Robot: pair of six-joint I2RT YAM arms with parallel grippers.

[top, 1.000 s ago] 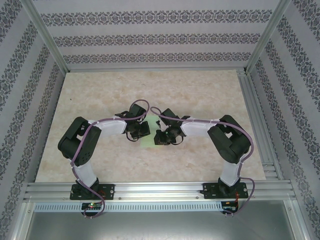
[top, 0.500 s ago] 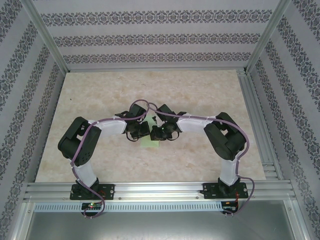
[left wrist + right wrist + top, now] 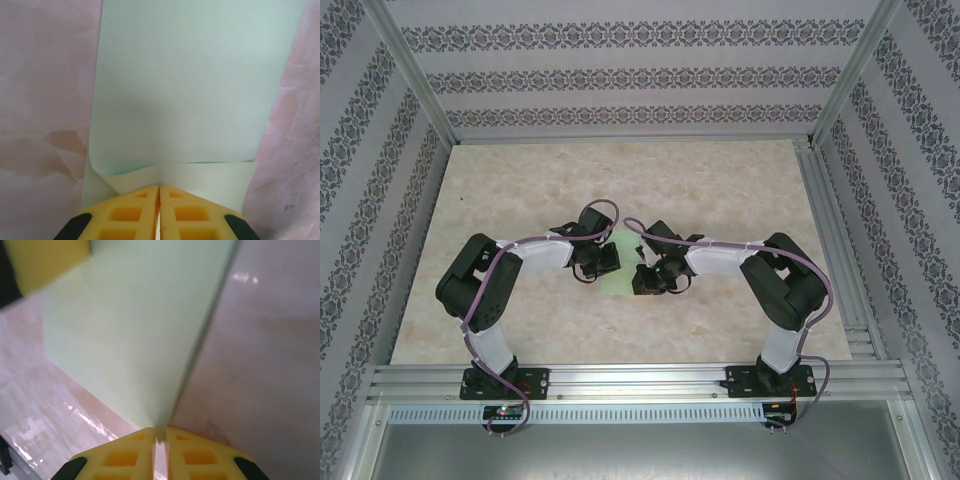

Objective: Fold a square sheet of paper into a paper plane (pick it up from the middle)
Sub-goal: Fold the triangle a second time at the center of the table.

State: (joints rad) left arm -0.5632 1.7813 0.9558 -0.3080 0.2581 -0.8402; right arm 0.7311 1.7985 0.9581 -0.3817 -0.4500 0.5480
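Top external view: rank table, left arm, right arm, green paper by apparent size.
1. table
2. left arm and right arm: alike, unranked
3. paper, mostly hidden under the arms

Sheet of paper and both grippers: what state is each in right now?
sheet of paper: partly folded, a flap turned over at its near edge, not yet a plane.
left gripper: shut on the sheet at that flap.
right gripper: nearly shut, sliding along an edge of the sheet.
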